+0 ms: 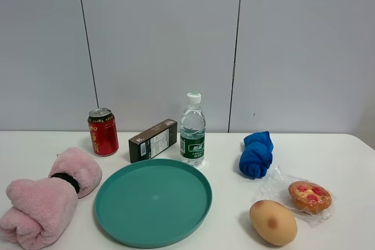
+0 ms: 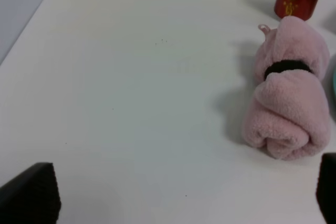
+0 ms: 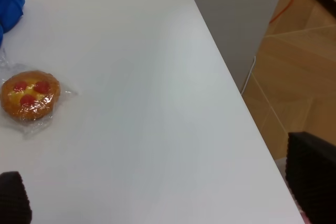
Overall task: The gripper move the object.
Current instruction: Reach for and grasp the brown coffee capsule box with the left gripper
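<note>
The long slim dark brown cardboard box [image 1: 153, 140] lay on the white worktop [image 1: 340, 156] between the red drinks can [image 1: 103, 132] and the clear plastic bottle [image 1: 193, 130] — well apart from the left gripper [image 2: 178, 198] and right gripper [image 3: 163, 198], whose fingers stood spread wide, empty.

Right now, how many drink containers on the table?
2. The red can stands back left, left of the brown box; the clear water bottle stands right of that box, behind the teal plate. None look hidden.
</note>
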